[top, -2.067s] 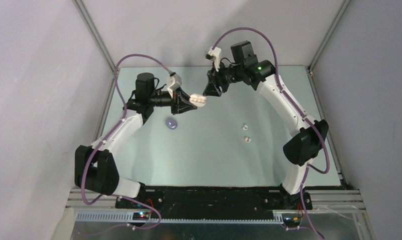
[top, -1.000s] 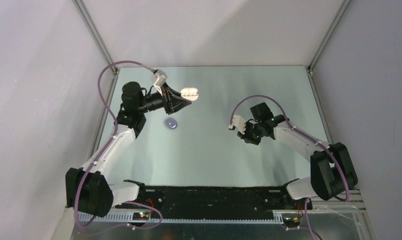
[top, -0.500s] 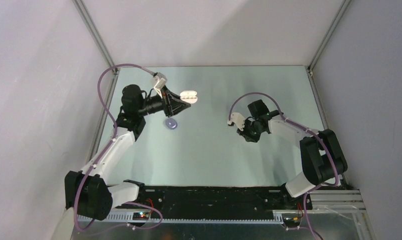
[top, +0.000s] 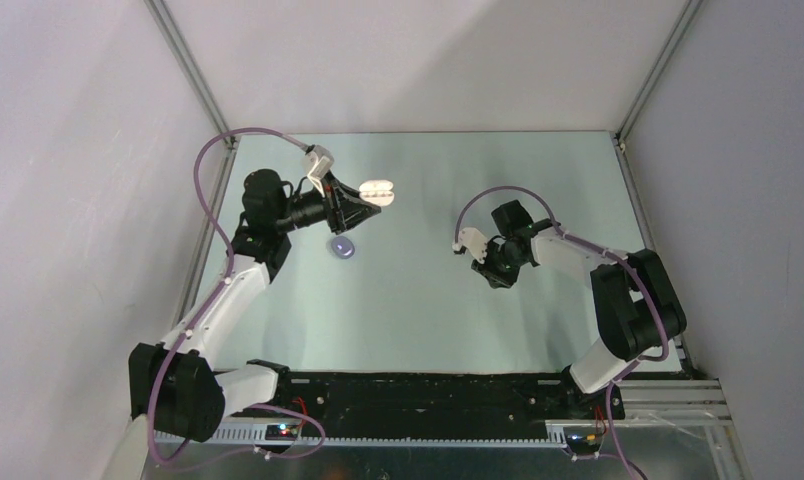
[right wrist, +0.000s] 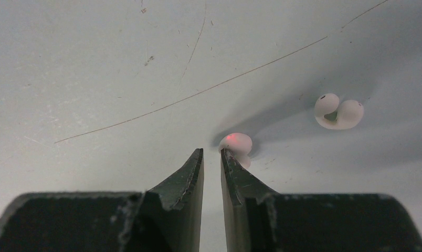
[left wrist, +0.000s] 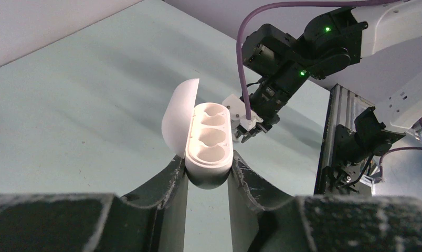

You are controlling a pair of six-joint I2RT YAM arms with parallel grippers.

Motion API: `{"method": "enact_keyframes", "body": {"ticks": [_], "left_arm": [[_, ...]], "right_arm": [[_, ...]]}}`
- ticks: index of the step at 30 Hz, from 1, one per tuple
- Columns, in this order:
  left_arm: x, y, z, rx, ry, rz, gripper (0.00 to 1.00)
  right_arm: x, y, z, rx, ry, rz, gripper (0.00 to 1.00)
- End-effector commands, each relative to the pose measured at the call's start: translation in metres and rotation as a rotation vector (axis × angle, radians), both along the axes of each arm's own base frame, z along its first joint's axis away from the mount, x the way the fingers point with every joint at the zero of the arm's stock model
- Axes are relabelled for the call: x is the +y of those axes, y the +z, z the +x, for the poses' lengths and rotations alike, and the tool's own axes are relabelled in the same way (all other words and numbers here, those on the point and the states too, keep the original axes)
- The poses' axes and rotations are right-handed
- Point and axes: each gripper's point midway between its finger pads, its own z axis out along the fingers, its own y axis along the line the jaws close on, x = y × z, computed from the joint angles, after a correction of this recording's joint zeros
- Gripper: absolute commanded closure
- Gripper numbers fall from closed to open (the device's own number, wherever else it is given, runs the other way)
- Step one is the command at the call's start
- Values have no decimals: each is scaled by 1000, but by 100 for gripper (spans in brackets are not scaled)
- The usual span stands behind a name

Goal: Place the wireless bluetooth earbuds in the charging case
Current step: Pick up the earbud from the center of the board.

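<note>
The charging case [left wrist: 209, 139] is a glossy white oval with its lid [left wrist: 178, 116] swung open to the left and its hollows bare. My left gripper [left wrist: 208, 169] is shut on its lower end and holds it above the table at the back left [top: 378, 190]. My right gripper [right wrist: 212, 152] is low over the table, its jaws a narrow gap apart with nothing between them. One white earbud [right wrist: 236, 142], showing a red light, lies against the outer side of the right fingertip. The other earbud [right wrist: 338, 111] lies further right. In the top view the right gripper [top: 498, 272] hides both.
A round lilac disc [top: 343, 247] lies on the table just below the left gripper. Metal frame posts [top: 193, 80] and grey walls close the table at the back and sides. A black rail [top: 428, 390] runs along the near edge.
The right arm has drawn in and shifted right over the earbuds, and its jaws have parted a little. The left arm rose slightly, still holding the open case.
</note>
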Motion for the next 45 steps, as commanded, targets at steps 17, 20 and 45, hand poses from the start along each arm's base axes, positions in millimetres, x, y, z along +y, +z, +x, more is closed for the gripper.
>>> {"method": "enact_keyframes", "body": {"ticks": [17, 20, 45], "left_arm": [[4, 4, -1, -46, 17, 9, 100], [4, 4, -1, -45, 17, 8, 100], [-2, 7, -6, -150, -79, 28, 100]], "right_arm": [[-3, 10, 38, -118, -68, -41, 73], [-5, 14, 44, -136, -86, -43, 75], [29, 144, 6, -59, 116, 292, 99]]}}
